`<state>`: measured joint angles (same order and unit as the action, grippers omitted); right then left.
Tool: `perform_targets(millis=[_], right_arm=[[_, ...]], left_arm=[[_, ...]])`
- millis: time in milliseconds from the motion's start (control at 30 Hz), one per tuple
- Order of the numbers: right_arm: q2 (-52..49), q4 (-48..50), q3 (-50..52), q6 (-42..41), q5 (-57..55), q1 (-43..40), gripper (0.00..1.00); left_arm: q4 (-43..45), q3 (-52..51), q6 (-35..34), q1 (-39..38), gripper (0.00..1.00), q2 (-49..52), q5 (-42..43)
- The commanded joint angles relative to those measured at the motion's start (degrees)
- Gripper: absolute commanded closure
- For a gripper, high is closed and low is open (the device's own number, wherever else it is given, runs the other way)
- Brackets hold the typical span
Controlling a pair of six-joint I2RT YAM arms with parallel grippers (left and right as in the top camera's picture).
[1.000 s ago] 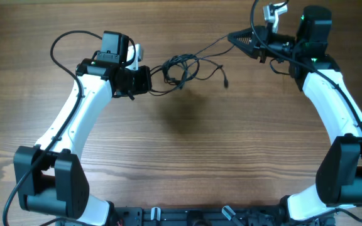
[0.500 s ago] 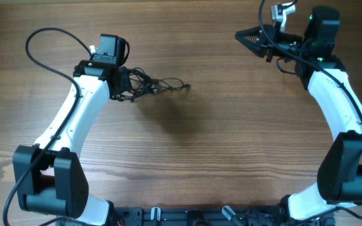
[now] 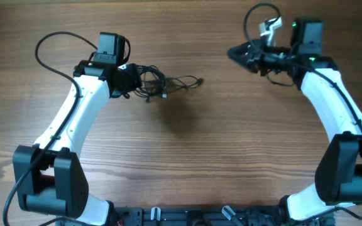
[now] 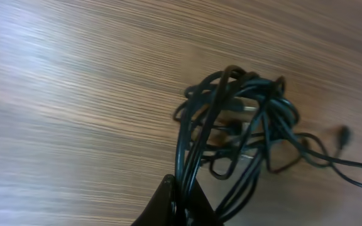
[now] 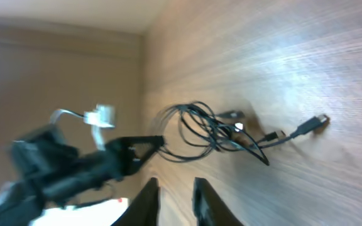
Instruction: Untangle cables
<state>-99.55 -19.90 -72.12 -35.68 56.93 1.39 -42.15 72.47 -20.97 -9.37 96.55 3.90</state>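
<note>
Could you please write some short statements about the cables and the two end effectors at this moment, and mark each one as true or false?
1. The left end effector is closed on the cable bundle. True.
2. The right end effector also grips a strand of the bundle. False: its fingers are apart with nothing between them, and it is well away from the cables.
3. The bundle lies on the wooden table, closer to the left arm than to the right one. True.
4. The cables are laid out as separate straight strands. False: the left wrist view shows them looped through each other in one knot, with only a few loose ends trailing out.
</note>
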Motion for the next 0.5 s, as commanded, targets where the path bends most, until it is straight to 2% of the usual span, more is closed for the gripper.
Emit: perform_targets(millis=[0,100,333,467], right_arm=[[0.44,-2.56,-0.50,10.51,-4.87,4.20,0.67],[0.44,-4.02,-0.50,13.31,-6.47,7.08,0.53],[0.44,-5.64,-0.50,14.73,-10.86,12.63,0.41],[0.44,-5.88,-0.50,15.85,-10.51,14.03,0.31]], left_arm=[[1.84,-0.26,-0.74,-0.11,0.96,-0.11,13.00],[4.55,-0.24,-0.76,0.26,0.96,-0.11,19.12],[10.38,-0.24,-6.08,6.21,0.96,-0.11,37.70],[10.69,-0.24,-13.97,11.30,0.96,-0.11,44.54]])
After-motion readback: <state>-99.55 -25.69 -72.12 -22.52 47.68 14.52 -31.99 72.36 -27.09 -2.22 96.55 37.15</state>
